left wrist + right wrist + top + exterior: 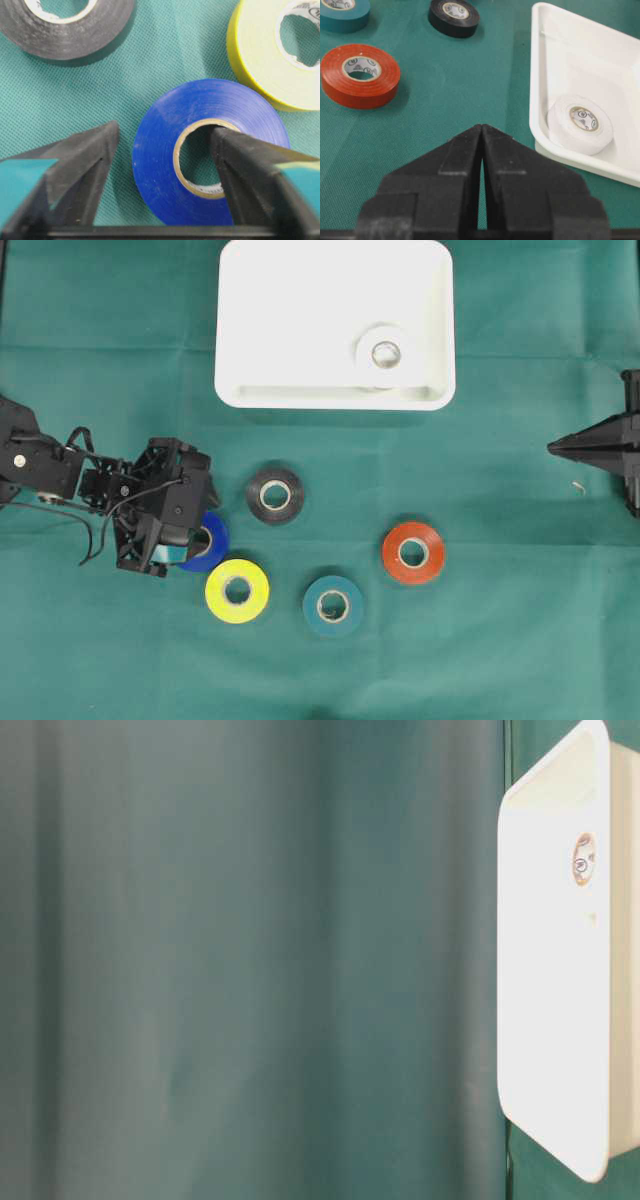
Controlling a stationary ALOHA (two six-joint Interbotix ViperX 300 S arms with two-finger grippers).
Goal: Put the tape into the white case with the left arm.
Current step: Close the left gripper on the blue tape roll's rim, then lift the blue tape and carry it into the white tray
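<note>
Blue tape roll [200, 145]: was laid flat on the green cloth [500, 660], its core hole facing straight up; as a ring, no long axis could be given. It was seen at the left of the overhead view, partly hidden under the left gripper [185, 540].
Writing on the blue roll: faint print was glimpsed inside the cardboard core, too blurred to be read.
Left gripper: its jaws were spread apart and set astride one wall of the blue roll, one finger [240, 160] placed inside the core hole, the other [85, 170] outside on the cloth, with a gap left to the roll's outer face. The roll was not yet pinched.
Neighbouring rolls: a yellow roll [237, 591] was found just beside the blue one, a black roll [275, 495] near it; a teal roll [333, 605] and an orange roll [413, 552] lay further to the right, all flat.
Orange roll label: round marks were seen on the core, unreadable.
White case [300, 390]: was placed at the top of the overhead view, well apart from the blue roll, with a white roll [384, 355] lying flat inside near its right front corner.
Right gripper [481, 131]: was held with fingers pressed together, nothing between them, at the right edge of the overhead view.
</note>
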